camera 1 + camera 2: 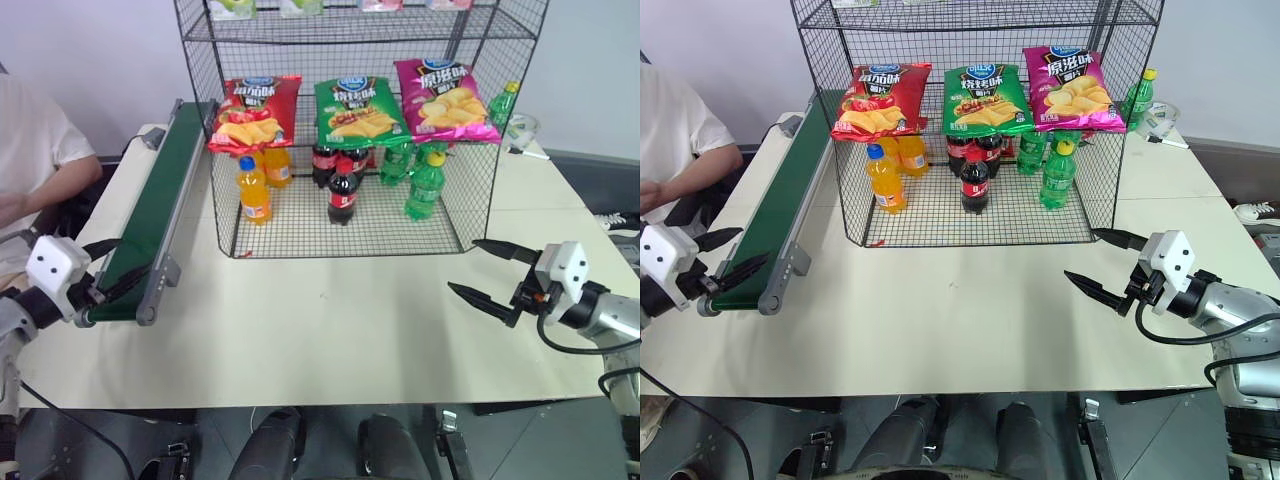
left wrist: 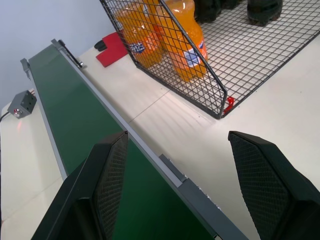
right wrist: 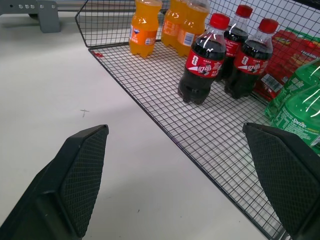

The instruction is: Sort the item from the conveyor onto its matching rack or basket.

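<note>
A red crisp bag lies on the rack's middle tier at the left, beside a green bag and a pink bag. The conveyor runs along the rack's left side, and I see nothing on its green belt. My left gripper hangs open over the conveyor's near end, holding nothing. My right gripper stands open above the table in front of the rack's right corner, also holding nothing.
Orange soda bottles, cola bottles and green bottles stand on the rack's bottom tier. A person's sleeve shows at far left. A small grey box sits beside the conveyor's far end. Another green bottle stands behind the rack.
</note>
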`<action>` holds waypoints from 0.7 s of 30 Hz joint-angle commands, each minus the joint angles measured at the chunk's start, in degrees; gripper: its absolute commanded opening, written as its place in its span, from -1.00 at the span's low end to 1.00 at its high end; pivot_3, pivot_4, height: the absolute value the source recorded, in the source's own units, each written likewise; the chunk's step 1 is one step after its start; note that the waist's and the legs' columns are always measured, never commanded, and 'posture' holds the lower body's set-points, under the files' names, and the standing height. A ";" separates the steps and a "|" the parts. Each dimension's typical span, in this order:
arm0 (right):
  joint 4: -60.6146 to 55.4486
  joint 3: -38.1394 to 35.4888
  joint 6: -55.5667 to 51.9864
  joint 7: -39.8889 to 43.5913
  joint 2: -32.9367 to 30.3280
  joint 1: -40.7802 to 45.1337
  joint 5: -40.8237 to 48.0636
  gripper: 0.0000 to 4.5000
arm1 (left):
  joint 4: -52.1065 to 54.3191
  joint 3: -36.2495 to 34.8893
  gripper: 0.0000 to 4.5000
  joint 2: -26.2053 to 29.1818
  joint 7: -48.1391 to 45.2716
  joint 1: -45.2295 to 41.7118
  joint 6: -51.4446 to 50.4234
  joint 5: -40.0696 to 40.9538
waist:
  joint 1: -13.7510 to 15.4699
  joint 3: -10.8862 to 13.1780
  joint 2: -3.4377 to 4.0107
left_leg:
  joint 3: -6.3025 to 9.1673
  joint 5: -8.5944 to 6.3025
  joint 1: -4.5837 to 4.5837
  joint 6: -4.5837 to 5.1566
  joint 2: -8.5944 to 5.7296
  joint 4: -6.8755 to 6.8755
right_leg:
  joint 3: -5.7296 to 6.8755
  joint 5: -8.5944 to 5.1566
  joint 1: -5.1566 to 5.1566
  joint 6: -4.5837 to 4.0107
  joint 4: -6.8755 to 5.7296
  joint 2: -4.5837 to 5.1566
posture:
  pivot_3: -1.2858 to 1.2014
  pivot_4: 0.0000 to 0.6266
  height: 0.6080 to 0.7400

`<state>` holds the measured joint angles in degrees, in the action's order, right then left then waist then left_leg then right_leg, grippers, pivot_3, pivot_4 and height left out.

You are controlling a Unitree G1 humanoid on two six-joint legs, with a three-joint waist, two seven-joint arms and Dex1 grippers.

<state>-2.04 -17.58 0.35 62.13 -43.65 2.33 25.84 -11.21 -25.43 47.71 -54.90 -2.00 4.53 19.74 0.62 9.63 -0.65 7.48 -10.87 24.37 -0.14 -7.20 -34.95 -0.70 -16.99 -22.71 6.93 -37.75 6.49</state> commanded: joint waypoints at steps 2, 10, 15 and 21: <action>-0.68 -0.21 0.92 -0.10 0.18 0.90 0.46 1.00 | -0.76 -1.69 0.47 0.86 0.03 0.47 1.66 0.17 | 0.00 0.01 0.01 | 0.00 0.00 0.00 0.00 0.00 0.00 | 0.00 0.00 0.00 0.00 0.00 0.00 | 0.03 -0.52 1.00; -0.12 1.16 0.52 -0.06 0.17 2.79 0.43 1.00 | 0.63 -2.95 0.47 -0.09 -0.49 2.25 0.38 3.25 | -0.04 0.02 0.02 | 0.00 -0.01 0.01 -0.02 0.00 0.03 | 0.00 0.00 -0.07 0.00 0.01 0.00 | 0.03 -0.52 1.00; 0.32 1.36 0.55 0.28 -0.02 3.44 0.32 1.00 | 1.31 -2.39 0.47 -0.35 1.73 3.67 2.09 1.34 | -0.01 0.02 0.02 | 0.00 -0.01 0.01 -0.02 0.00 0.07 | 0.00 0.00 -0.07 0.00 0.08 0.00 | 0.03 -0.52 1.00; 0.79 1.65 0.99 0.02 0.22 3.96 -0.19 1.00 | 1.72 -2.21 0.47 -0.42 2.76 3.19 2.13 1.91 | 0.02 0.03 0.02 | 0.01 -0.03 0.01 -0.03 0.00 0.06 | 0.00 0.00 -0.07 0.00 0.10 0.00 | 0.03 -0.52 1.00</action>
<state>-0.78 -15.53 0.35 62.29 -43.62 5.43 25.46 -11.03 -26.18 46.90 -52.37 1.53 5.84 21.38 0.64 9.65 -0.63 7.48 -10.90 24.38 -0.17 -7.20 -34.88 -0.70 -16.99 -22.77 6.92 -37.65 6.49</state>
